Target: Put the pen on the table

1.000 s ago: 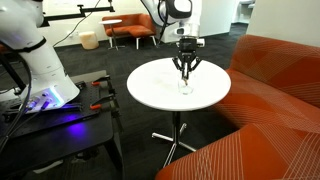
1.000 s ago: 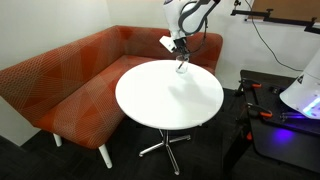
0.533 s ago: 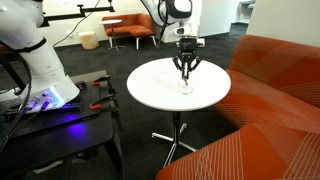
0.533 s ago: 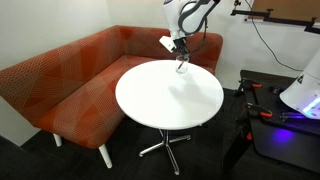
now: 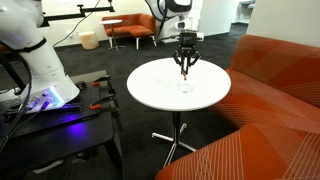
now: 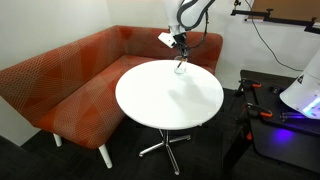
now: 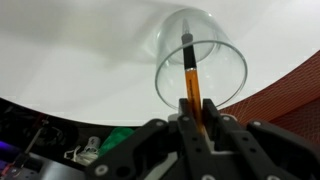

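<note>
Your black two-finger gripper [image 7: 192,108] pinches the thin reddish-brown pen [image 7: 188,70], which hangs at a slight tilt with its tip inside the small clear glass [image 7: 228,75] by the far edge of the round white table [image 7: 80,50].

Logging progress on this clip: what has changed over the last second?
The gripper has risen slightly, drawing the pen that it is shut on upward. In the wrist view the pen's far end still appears to be inside the clear glass. The glass and the table stayed where they were.
</note>
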